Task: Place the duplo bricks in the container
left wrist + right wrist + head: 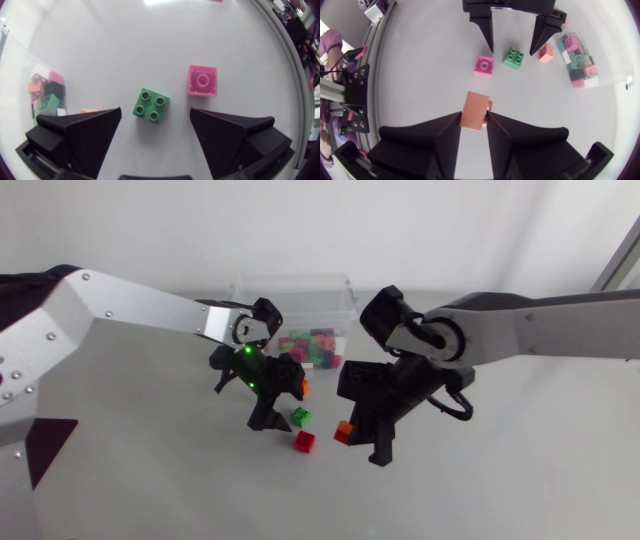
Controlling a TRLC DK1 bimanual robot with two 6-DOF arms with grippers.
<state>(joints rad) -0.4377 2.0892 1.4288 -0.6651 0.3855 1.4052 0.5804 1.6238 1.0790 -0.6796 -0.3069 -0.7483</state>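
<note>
Currently the left gripper (pixel 155 112) is held with its fingers wide apart, and a green four-stud duplo brick (pixel 151 105) is seen lying on the white table (pixel 150 40) between them, untouched. A pink brick (pixel 202 80) is set just ahead of one finger. An orange brick (pixel 475 111) is clamped between the fingers of the right gripper (pixel 474 116). The clear container (pixel 290 285), part-filled with mixed bricks (pixel 312 345), is placed beyond both grippers, and a second orange brick (pixel 546 52) is lying near it.

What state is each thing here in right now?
Container: open-topped, partly filled.
Left jaws: open.
Right jaws: shut on orange brick.
Green brick: loose on table, between left jaws.
Pink brick: loose on table.
Second orange brick: loose, near container.
</note>
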